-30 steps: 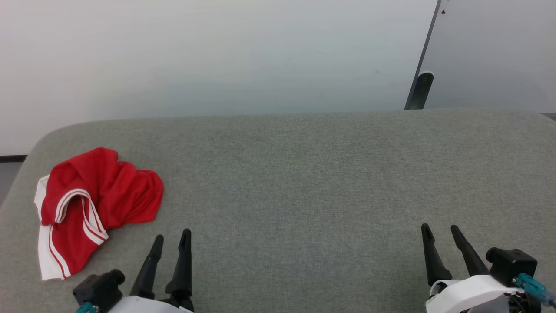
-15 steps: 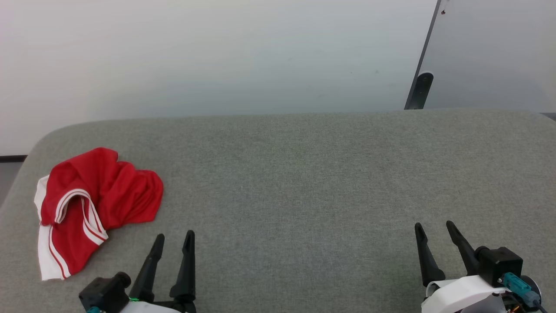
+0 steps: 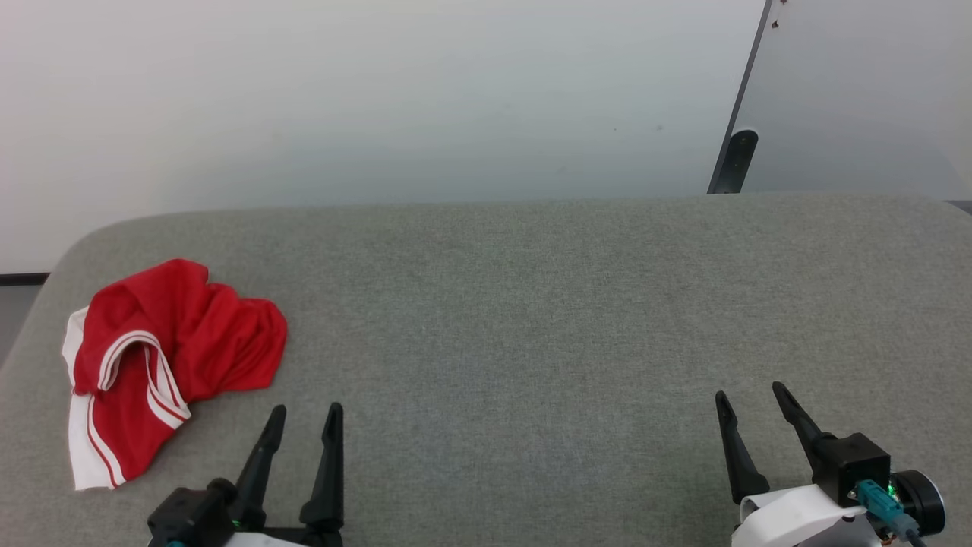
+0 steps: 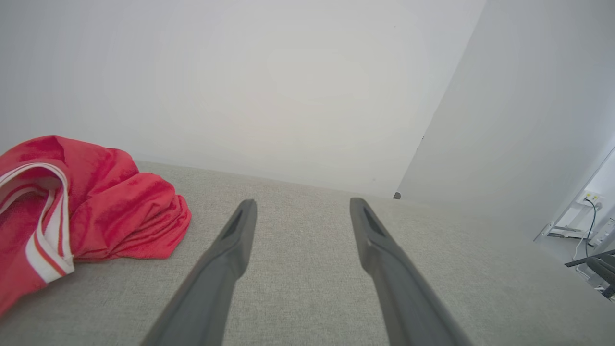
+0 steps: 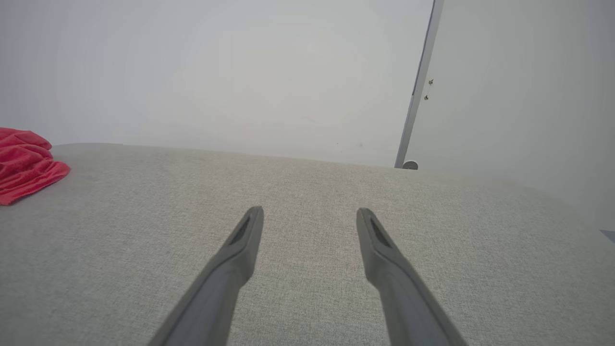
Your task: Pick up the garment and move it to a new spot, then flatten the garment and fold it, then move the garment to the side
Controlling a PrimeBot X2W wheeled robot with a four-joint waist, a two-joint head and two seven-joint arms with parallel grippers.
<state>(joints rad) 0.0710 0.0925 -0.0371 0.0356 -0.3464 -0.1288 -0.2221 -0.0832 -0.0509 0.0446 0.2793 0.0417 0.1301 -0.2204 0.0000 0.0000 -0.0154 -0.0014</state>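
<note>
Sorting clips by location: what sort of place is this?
Probably an indoor test room or lab: a grey fabric-covered table before a bare white wall, a crumpled red garment lying on it.

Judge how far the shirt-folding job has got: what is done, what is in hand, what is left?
Done: nothing visible; the shirt lies crumpled at the left end of the grey surface. In hand: nothing; the left gripper, near the shirt, and the right gripper both have jaws open and empty. Left: picking up, moving, flattening, folding, setting aside.
</note>
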